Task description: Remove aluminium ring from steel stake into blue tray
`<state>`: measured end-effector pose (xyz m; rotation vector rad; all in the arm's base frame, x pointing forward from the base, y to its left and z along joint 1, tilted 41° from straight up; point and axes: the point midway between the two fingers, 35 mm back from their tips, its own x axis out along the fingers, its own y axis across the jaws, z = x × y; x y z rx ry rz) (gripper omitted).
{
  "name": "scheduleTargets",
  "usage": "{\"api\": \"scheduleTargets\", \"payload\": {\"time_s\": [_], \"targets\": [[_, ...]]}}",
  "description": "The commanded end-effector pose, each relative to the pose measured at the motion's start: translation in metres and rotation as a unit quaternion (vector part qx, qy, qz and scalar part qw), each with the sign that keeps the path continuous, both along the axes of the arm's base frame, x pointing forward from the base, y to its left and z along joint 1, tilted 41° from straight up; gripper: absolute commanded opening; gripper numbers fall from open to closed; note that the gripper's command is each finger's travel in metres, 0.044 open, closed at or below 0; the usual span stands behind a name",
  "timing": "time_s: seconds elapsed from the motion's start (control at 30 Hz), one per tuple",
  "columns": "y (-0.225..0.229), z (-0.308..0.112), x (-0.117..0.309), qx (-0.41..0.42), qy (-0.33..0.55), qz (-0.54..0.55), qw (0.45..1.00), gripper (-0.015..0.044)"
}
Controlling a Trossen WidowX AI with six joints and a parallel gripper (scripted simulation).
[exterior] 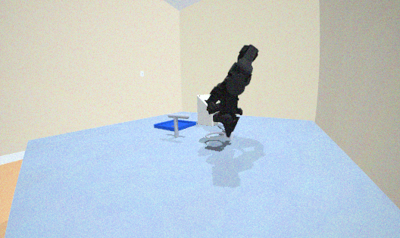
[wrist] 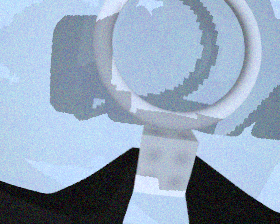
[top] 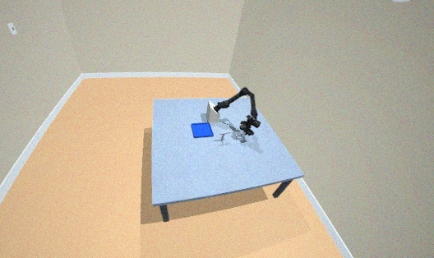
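We see the black claw (top: 247, 132) (exterior: 229, 136) (wrist: 163, 159) clamped on the small welded tab (wrist: 168, 155) of the aluminium ring (exterior: 215, 133) (wrist: 253, 50), its two dark fingers pressing the plate from either side. We find the ring out in front of the claw, roughly level and raised a little over the pale blue surface (top: 185, 172) (exterior: 140, 189) (wrist: 21, 125), its curved shadow showing on the surface below. The steel stake (top: 223, 137) (exterior: 176, 128) stands upright to one side of the claw, its cross-bar (exterior: 178, 117) on top, and the ring is off it, well apart from its foot. Beyond the stake from the claw, we see the blue tray (top: 202, 130) (exterior: 170, 125) on the surface with no ring inside. Farther back from the claw than the stake, a white angled block (top: 212, 112) (exterior: 204, 111) stands beside the tray, near the base end of the black arm (top: 245, 91) (exterior: 236, 77).
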<state>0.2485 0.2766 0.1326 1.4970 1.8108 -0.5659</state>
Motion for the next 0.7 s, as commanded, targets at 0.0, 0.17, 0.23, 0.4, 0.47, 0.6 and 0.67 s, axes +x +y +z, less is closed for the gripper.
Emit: {"api": "scheduleTargets", "payload": {"time_s": [0.0, 0.17, 0.23, 0.4, 0.47, 0.6, 0.67], "targets": [[-0.005, 0.010, 0.002, 0.006, -0.007, 0.000, 1.000, 0.0000], [-0.010, 0.016, 0.003, 0.005, -0.007, -0.001, 1.000, 0.0000], [-0.012, 0.018, 0.003, 0.005, -0.007, -0.001, 1.000, 0.0000], [-0.017, 0.023, 0.003, 0.005, -0.006, -0.001, 1.000, 0.0000], [-0.019, 0.025, 0.003, 0.005, -0.006, -0.001, 1.000, 0.0000], [-0.022, 0.029, 0.003, 0.004, -0.006, -0.002, 1.000, 0.0000], [-0.022, 0.029, 0.003, 0.004, -0.006, -0.002, 1.000, 0.0000]]}}
